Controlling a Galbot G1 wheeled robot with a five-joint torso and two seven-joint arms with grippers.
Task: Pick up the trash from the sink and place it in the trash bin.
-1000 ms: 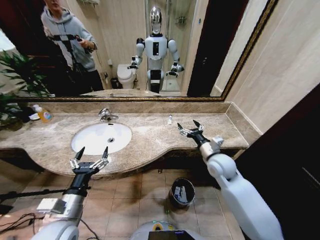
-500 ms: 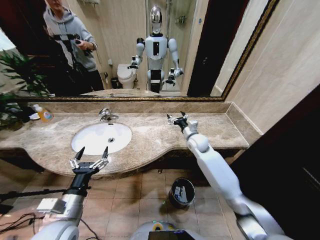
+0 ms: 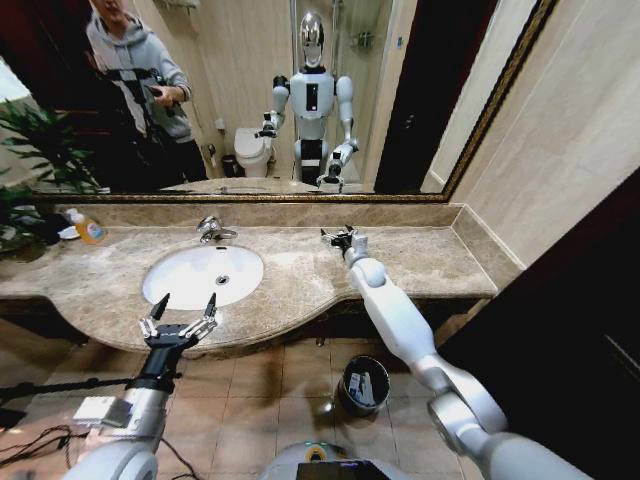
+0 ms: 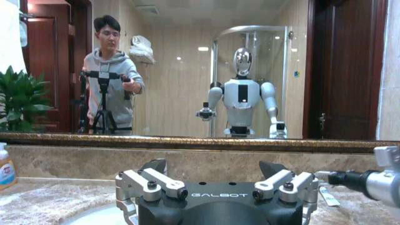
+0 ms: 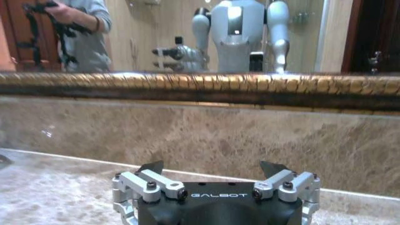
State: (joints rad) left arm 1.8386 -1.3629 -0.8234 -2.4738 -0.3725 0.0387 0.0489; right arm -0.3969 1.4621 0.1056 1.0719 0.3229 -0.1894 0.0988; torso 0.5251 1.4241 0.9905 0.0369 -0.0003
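We are seeing the right claw (image 3: 337, 236) reaching over the tabletop (image 3: 420, 255) near the back wall, fingers spread open. A small white tube (image 4: 327, 197) is lying flat just beside it. The left claw (image 3: 180, 318) is hanging open before the sink (image 3: 203, 275). The trash bin (image 3: 364, 384) is standing on the floor.

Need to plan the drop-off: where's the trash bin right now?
In the head view the trash bin stands on the tiled floor below the countertop's front edge, right of the sink, beneath the outstretched right arm.
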